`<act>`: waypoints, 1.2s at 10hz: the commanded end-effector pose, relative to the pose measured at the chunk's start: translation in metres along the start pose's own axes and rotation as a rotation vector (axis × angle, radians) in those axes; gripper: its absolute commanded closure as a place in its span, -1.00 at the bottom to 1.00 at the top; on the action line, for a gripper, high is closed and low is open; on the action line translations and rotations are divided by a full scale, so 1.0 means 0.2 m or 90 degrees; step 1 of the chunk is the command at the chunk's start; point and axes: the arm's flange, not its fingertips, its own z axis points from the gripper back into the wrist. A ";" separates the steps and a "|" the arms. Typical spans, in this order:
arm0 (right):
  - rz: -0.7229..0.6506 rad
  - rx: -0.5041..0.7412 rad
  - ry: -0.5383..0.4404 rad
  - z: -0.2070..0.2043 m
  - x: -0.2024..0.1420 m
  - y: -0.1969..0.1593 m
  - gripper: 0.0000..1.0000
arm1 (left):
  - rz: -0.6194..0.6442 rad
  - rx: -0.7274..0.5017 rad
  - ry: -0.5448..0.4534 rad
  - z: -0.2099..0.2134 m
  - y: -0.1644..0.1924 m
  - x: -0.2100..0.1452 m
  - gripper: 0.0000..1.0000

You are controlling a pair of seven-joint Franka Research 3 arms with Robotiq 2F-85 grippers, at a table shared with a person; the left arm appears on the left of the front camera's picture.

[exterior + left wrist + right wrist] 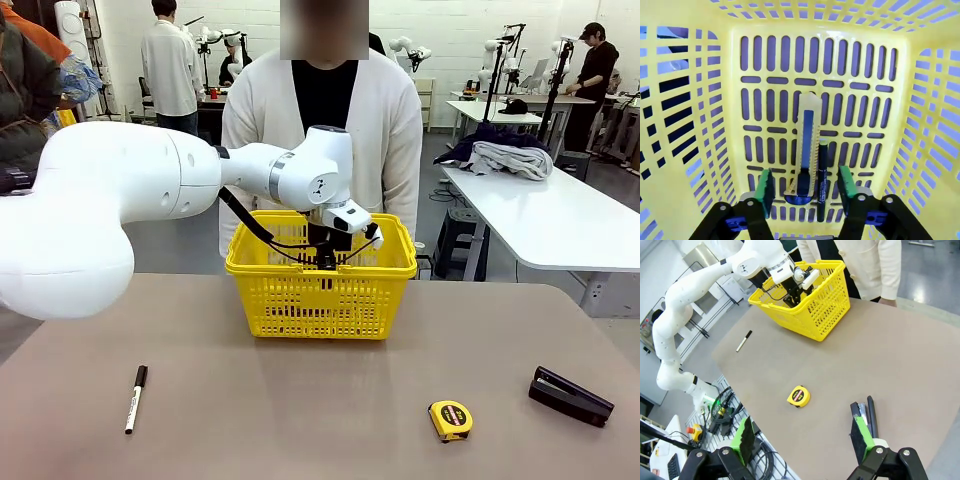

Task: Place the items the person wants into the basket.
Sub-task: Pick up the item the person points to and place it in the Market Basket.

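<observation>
Where the brown table (pixel 300 420) ends, white tables (pixel 560 225) stand.

The front view is bright and even; the light comes from above, from the ceiling of the room. The brown matte surface (pixel 300 420) shows no glare, only a soft, short shadow at the foot of the yellow plastic basket with slotted sides (pixel 320 300) and beside the black stapler (pixel 570 396). The thick white left arm (pixel 90 200), close to the camera, is a little soft and almost overexposed.

In the left wrist view the yellow is pale and washed out. The slots bend toward the edges, and the green pads (pixel 764 186) of the left claw (pixel 805 182) are slightly out of focus.

In the right wrist view the edge of the surface curves because of the wide lens. The small yellow-and-black tape measure (pixel 799 396) throws a faint shadow.
</observation>
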 end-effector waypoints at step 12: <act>0.008 0.009 -0.018 0.00 0.01 -0.01 -1.00 | -0.031 0.042 -0.033 0.45 -0.18 -0.16 -1.00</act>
